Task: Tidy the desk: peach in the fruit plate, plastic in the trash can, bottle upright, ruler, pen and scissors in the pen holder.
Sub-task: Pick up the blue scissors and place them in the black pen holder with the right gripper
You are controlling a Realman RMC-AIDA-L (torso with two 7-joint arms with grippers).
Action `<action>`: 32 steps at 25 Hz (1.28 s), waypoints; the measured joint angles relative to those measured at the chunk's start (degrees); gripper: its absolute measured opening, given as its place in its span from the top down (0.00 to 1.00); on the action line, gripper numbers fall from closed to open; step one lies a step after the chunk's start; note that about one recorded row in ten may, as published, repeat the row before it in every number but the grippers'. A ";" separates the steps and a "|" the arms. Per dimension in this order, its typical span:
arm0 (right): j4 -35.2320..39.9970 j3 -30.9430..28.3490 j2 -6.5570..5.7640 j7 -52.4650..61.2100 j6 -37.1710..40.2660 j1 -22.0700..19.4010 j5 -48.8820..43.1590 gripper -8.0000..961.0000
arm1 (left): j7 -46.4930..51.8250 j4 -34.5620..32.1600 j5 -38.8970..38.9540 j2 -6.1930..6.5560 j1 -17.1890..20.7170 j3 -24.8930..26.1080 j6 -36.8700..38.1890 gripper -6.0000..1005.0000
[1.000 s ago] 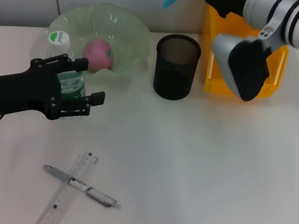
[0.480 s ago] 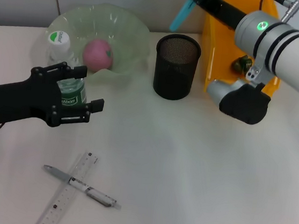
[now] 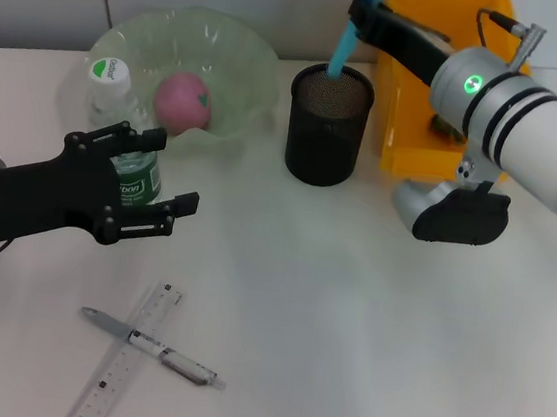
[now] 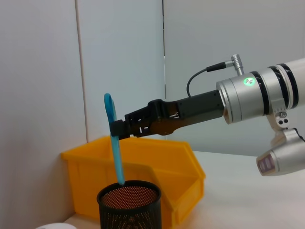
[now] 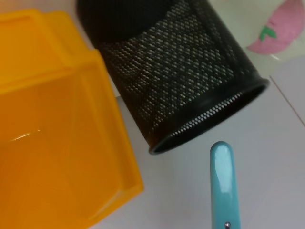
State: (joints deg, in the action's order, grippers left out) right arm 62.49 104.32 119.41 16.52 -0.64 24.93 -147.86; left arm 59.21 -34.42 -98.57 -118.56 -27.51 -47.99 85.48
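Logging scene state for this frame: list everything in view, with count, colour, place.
desk: 1, white, under everything
fruit plate: 1, pale green, far left
peach: 1, pink, in the fruit plate
bottle: 1, clear, white cap, upright beside the plate
pen holder: 1, black mesh, far centre
trash can: 1, orange-yellow, right of the pen holder
scissors: 1, light blue, tip down at the holder's mouth
ruler: 1, clear, near left
pen: 1, lying across the ruler
left gripper: black, open in front of the bottle
right gripper: shut on the scissors
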 joint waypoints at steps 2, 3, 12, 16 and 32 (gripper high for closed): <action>-0.88 0.31 -0.02 -0.80 -0.83 -0.01 -0.24 0.74 | -0.61 0.52 0.02 -0.01 -0.09 0.01 -0.36 0.15; -1.29 0.39 -0.03 -1.31 -1.14 -0.05 -0.28 0.74 | -0.98 0.67 0.03 -0.01 -0.11 0.01 -0.49 0.15; -4.11 2.61 0.04 -2.02 -5.58 -0.18 -2.13 0.74 | -2.84 1.77 1.51 -0.12 -0.18 -0.04 -0.68 0.15; -5.26 3.68 0.17 -1.85 -6.46 0.14 -2.25 0.74 | -4.72 2.89 2.97 -0.10 -0.07 -0.35 -0.76 0.15; -6.65 5.14 0.39 -1.05 -8.67 0.90 -2.04 0.51 | -5.16 3.92 3.08 0.09 -0.20 -0.38 -1.47 0.15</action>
State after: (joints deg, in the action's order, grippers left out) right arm 55.84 109.46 119.80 15.48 -9.31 25.84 -149.89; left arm 54.05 -30.50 -95.49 -118.46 -27.71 -48.37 84.02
